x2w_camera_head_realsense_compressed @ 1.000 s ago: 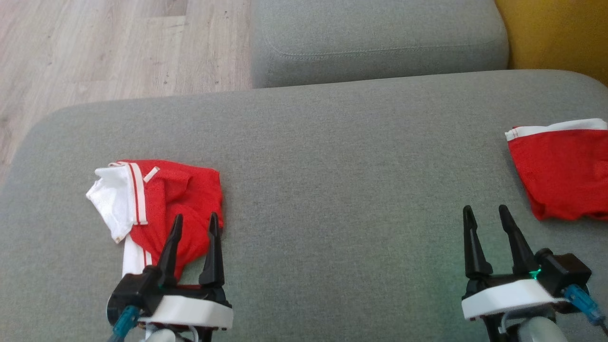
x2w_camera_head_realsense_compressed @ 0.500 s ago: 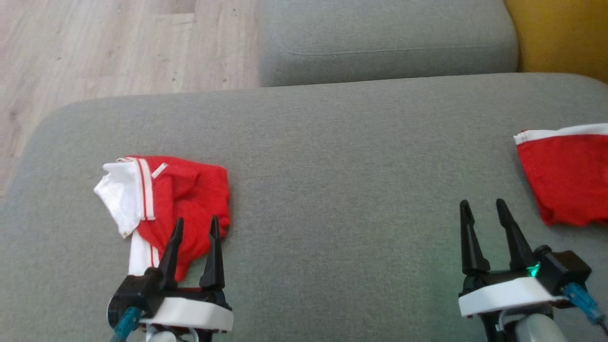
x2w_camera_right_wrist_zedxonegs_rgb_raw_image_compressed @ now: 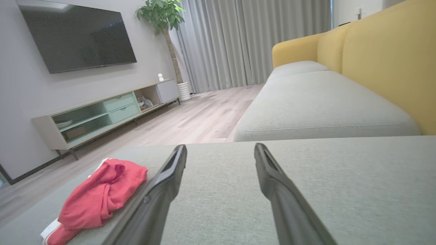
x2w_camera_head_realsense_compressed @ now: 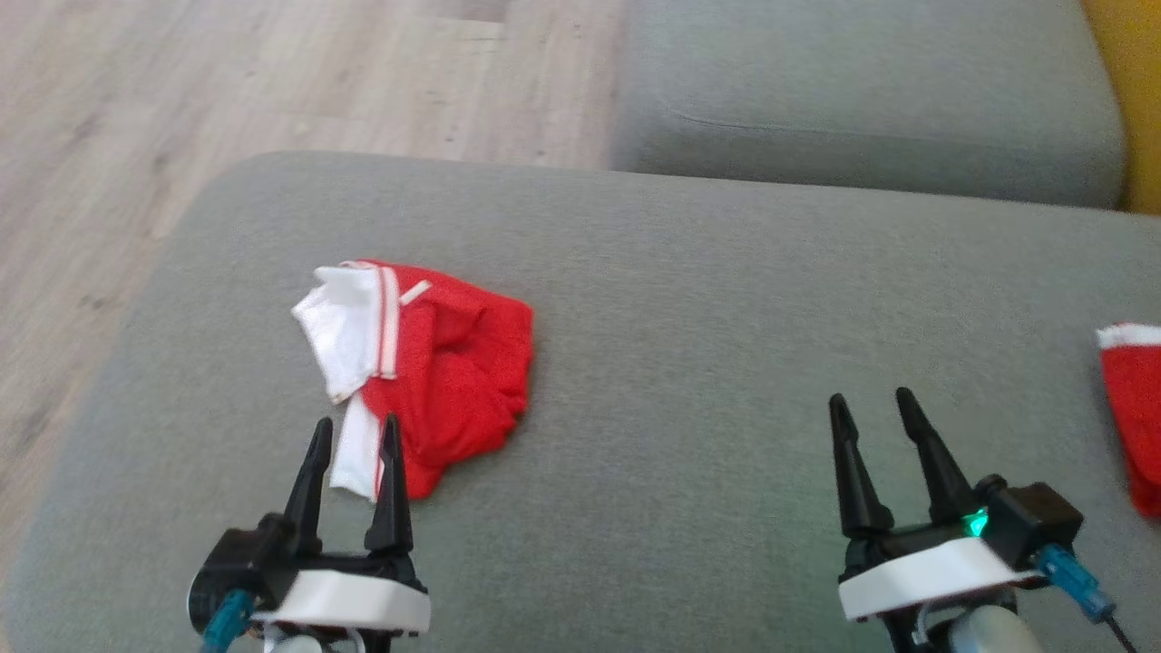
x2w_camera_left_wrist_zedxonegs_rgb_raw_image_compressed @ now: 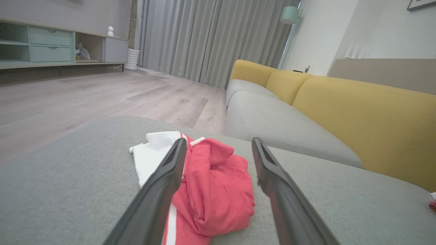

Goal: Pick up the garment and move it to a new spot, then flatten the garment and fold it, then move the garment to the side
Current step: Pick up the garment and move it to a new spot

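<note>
The garment (x2w_camera_head_realsense_compressed: pixel 444 372) lies crumpled on the grey cushion (x2w_camera_head_realsense_compressed: pixel 689 299), red with a white sleeve and striped trim at its left. It also shows as a red heap (x2w_camera_left_wrist_zedxonegs_rgb_raw_image_compressed: pixel 213 190) in the left wrist view and at the lower left (x2w_camera_right_wrist_zedxonegs_rgb_raw_image_compressed: pixel 102 194) of the right wrist view. My left gripper (x2w_camera_head_realsense_compressed: pixel 356 431) stands open just in front of the garment's near edge, fingertips over its white strip, holding nothing. My right gripper (x2w_camera_head_realsense_compressed: pixel 871 404) is open over bare cushion, far to the right of the garment.
Red shorts with a white band (x2w_camera_head_realsense_compressed: pixel 1134 408) lie at the cushion's right edge. A second grey cushion (x2w_camera_head_realsense_compressed: pixel 862 91) sits behind, with a yellow backrest (x2w_camera_left_wrist_zedxonegs_rgb_raw_image_compressed: pixel 368 112). Wooden floor (x2w_camera_head_realsense_compressed: pixel 181 109) lies beyond the cushion's left edge. A TV cabinet (x2w_camera_right_wrist_zedxonegs_rgb_raw_image_compressed: pixel 102 112) stands across the room.
The camera has swung left, shifting the whole picture to the right. The left gripper has drawn back slightly from over the garment. Both grippers stay open.
</note>
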You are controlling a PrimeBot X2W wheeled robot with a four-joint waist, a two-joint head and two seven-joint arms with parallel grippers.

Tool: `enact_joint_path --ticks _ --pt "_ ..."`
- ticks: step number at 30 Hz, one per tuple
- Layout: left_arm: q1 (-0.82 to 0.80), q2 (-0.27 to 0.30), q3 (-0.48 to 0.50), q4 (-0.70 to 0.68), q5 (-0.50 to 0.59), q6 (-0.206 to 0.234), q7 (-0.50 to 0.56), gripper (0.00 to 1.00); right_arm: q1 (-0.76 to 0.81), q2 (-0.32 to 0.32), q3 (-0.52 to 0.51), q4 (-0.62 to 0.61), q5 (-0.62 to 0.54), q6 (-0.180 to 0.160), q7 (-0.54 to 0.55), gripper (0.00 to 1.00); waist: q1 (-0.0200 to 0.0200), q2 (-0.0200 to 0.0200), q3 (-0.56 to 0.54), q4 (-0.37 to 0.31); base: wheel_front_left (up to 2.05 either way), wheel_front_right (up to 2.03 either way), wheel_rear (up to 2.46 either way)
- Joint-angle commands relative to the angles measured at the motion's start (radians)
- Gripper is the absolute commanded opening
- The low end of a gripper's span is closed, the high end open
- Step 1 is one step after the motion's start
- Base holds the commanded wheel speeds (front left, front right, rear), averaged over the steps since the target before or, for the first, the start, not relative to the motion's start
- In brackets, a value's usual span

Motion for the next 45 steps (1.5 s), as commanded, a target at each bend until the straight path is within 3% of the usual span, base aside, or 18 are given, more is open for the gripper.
enact_joint_path --ticks 1,11,21,27,31,40,45 --pt "-0.015 0.002 0.038 -0.036 0.016 0.003 -0.01 1.0 -0.017 -0.004 0.035 -0.03 0.011 -0.001 -0.013 1.0 0.0 0.0 -0.006 0.056 0.0 0.0 0.0" --pt "-0.007 0.002 0.052 -0.032 0.038 -0.005 -0.01 1.0 -0.008 -0.004 0.083 -0.018 0.022 -0.001 -0.014 1.0 0.0 0.0 -0.025 0.182 0.0 0.0 0.0" --pt "0.0 0.002 0.07 -0.025 0.053 -0.015 -0.01 1.0 -0.011 -0.004 0.107 -0.018 0.031 -0.001 -0.014 1.0 0.0 0.0 -0.021 0.215 0.0 0.0 0.0" --pt "-0.027 0.005 0.088 0.005 0.066 -0.028 -0.01 1.0 -0.025 -0.004 0.107 -0.021 0.018 -0.001 -0.014 1.0 0.0 0.0 0.014 0.183 0.0 0.0 0.0" --pt "-0.116 0.038 0.064 0.074 0.071 -0.044 0.019 1.0 -0.044 -0.004 0.098 -0.023 -0.002 -0.001 -0.014 1.0 0.0 0.0 0.061 0.147 0.0 0.0 0.0" --pt "-0.446 0.124 -0.057 0.205 0.041 -0.068 0.25 1.0 -0.113 -0.004 0.074 -0.039 -0.056 -0.001 -0.014 1.0 0.0 0.0 0.192 0.057 0.0 0.0 0.0" --pt "-0.59 0.204 -0.186 0.275 -0.014 -0.069 0.379 1.0 -0.149 -0.004 0.072 -0.045 -0.065 -0.001 -0.014 1.0 0.0 0.0 0.258 0.012 0.0 0.0 0.0"
